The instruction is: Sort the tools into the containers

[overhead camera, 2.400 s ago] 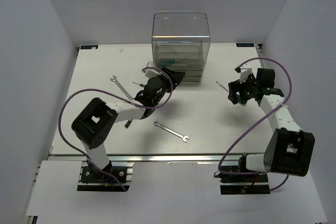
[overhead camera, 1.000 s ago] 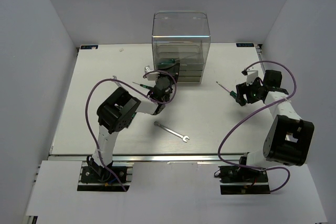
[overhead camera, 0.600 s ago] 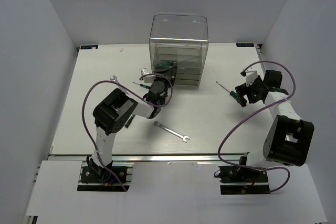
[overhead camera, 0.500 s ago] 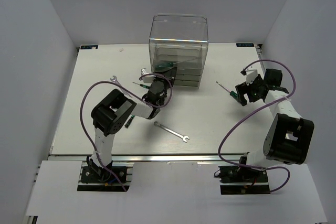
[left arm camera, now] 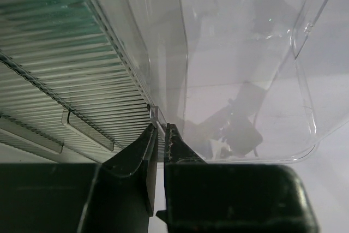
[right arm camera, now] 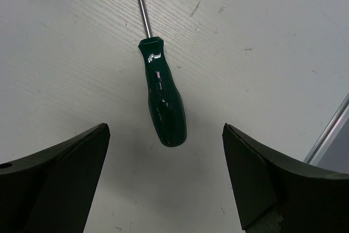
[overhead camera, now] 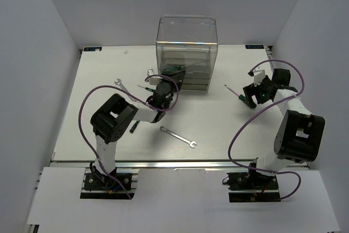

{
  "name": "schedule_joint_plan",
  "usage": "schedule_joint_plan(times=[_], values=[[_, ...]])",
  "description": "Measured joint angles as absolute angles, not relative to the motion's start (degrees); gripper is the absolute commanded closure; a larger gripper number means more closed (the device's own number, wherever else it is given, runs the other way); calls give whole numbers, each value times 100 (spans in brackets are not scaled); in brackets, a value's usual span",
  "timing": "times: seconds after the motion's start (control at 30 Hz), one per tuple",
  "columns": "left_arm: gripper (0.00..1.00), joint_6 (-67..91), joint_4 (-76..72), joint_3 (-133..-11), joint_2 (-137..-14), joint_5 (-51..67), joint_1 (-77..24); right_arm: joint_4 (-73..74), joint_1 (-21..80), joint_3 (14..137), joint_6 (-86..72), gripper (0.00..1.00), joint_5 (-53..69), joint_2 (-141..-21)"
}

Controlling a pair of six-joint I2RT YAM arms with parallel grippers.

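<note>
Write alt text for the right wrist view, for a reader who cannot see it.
A screwdriver with a dark green handle lies flat on the white table, centred between the wide-open fingers of the right pincer, which are not touching it. Its thin metal shaft points away, toward the picture's top edge.

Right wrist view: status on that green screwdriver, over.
Right tool open, straddling green screwdriver, not touching. Screwdriver flat on table. Left tool shut on drawer lip. Nothing in the way.
</note>
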State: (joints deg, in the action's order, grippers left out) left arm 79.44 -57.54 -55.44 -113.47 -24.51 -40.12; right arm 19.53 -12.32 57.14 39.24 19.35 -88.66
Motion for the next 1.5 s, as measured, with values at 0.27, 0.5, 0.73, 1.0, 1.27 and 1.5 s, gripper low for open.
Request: schedule_joint_plan(times=[0.27, 0.5, 0.73, 1.0, 1.27, 1.5], values=[[100, 8023, -5262, -5544, -11096, -2298, -4012, 1949, -1214, 5714, 3924, 11, 1914, -8866], [100, 8088, -5094, -5544, -10899, -2145, -4023, 1949, -1214, 5714, 3927, 11, 1894, -8866], [100, 8110, -5028, -5544, -10700, -2005, -4025, 1949, -1214, 5714, 3962, 11, 1874, -8873], [100, 8106, -5000, -5642, -10431, -1898, -4034, 1955, -1186, 5806, 4141, 11, 1848, -9142], [100, 8090, -5107, -5719, -10328, -1865, -4040, 1931, -963, 6176, 4263, 11, 1693, -9769], [100, 8075, -5105, -5826, -10328, -1841, -4049, 1914, -915, 6602, 4287, 15, 1614, -10344]])
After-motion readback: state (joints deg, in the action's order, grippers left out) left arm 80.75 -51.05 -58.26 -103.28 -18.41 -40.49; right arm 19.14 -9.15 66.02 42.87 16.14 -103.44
